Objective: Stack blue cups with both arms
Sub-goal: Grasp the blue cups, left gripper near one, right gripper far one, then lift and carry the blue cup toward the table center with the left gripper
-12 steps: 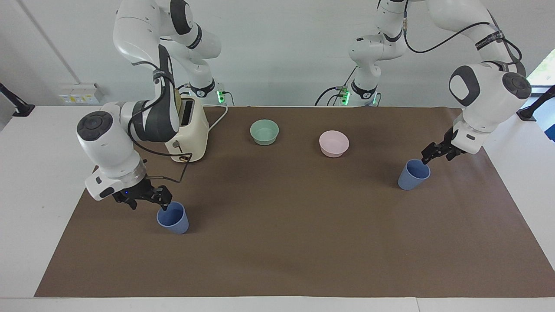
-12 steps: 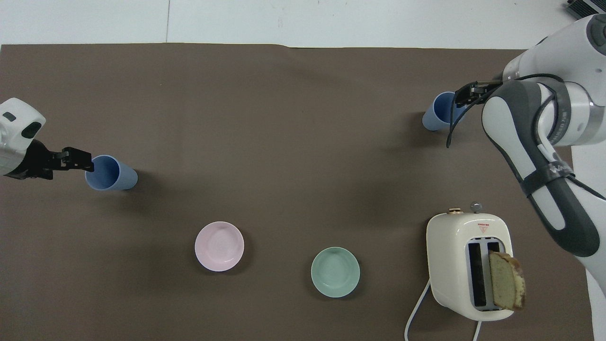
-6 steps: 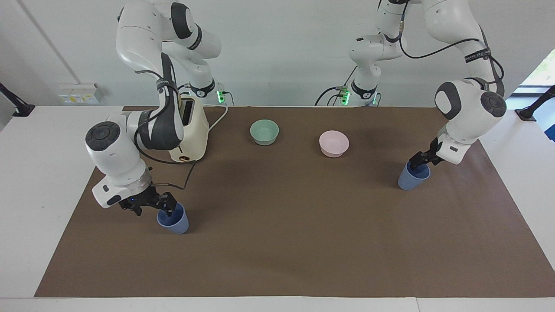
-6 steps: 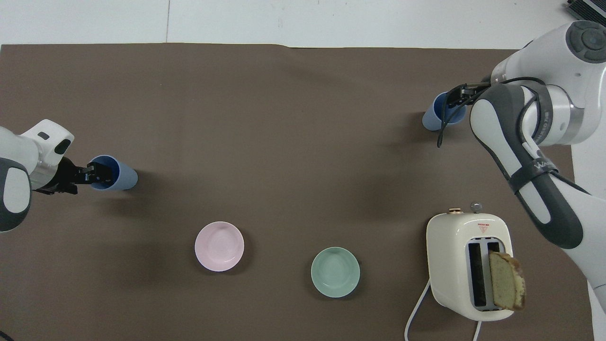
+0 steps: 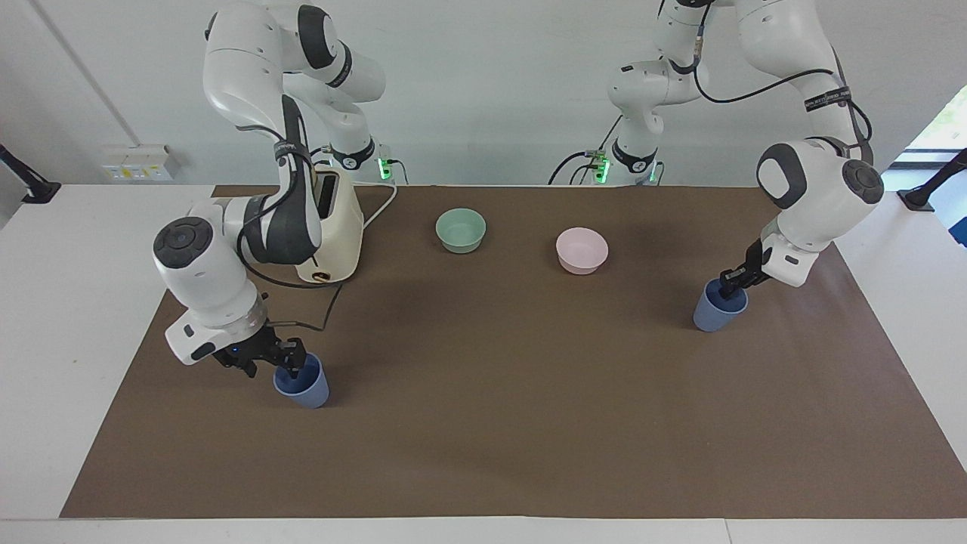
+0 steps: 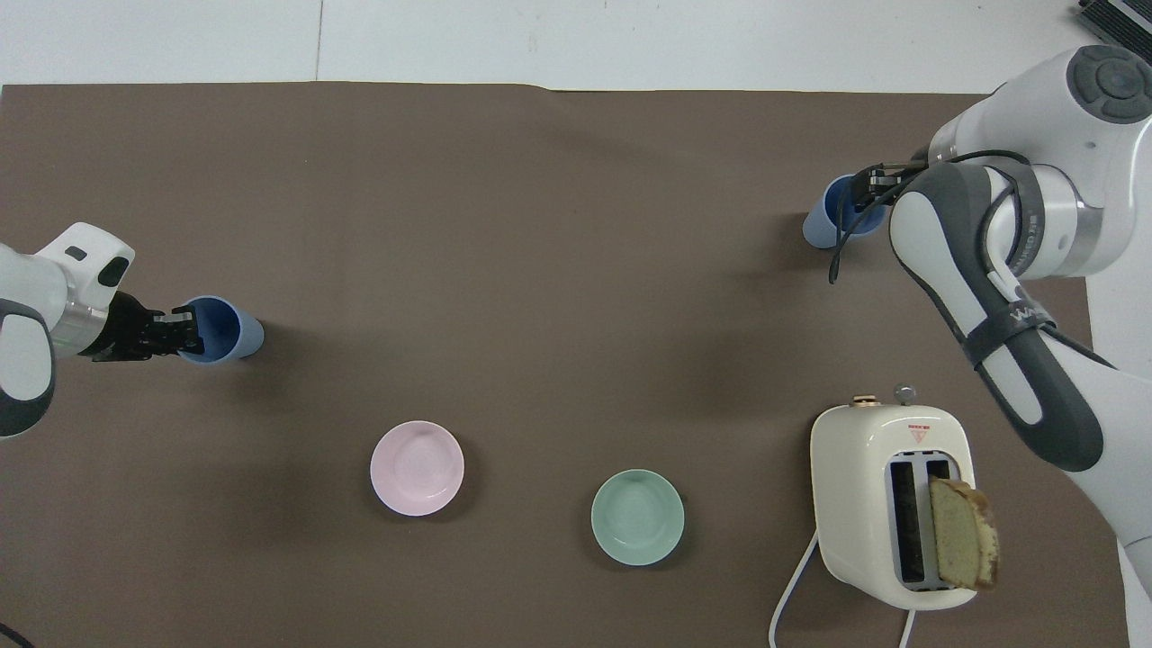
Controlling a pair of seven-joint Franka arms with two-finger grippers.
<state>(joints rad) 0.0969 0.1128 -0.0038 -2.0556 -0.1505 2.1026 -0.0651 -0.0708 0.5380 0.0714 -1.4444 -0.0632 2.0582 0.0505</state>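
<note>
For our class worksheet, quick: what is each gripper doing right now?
Left gripper: shut on the rim of the blue cup at its end of the table.
Right gripper: at the rim of the other blue cup; still open.

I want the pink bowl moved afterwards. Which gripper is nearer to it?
Left. The left gripper is at a blue cup not far from the pink bowl; the right gripper is at the other cup, past the toaster.

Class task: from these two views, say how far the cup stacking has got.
Done: each claw has reached a cup. In hand: left claw is shut on one cup's rim; right claw sits at the other cup. Left: lifting and nesting them; both stand apart on the mat.
</note>
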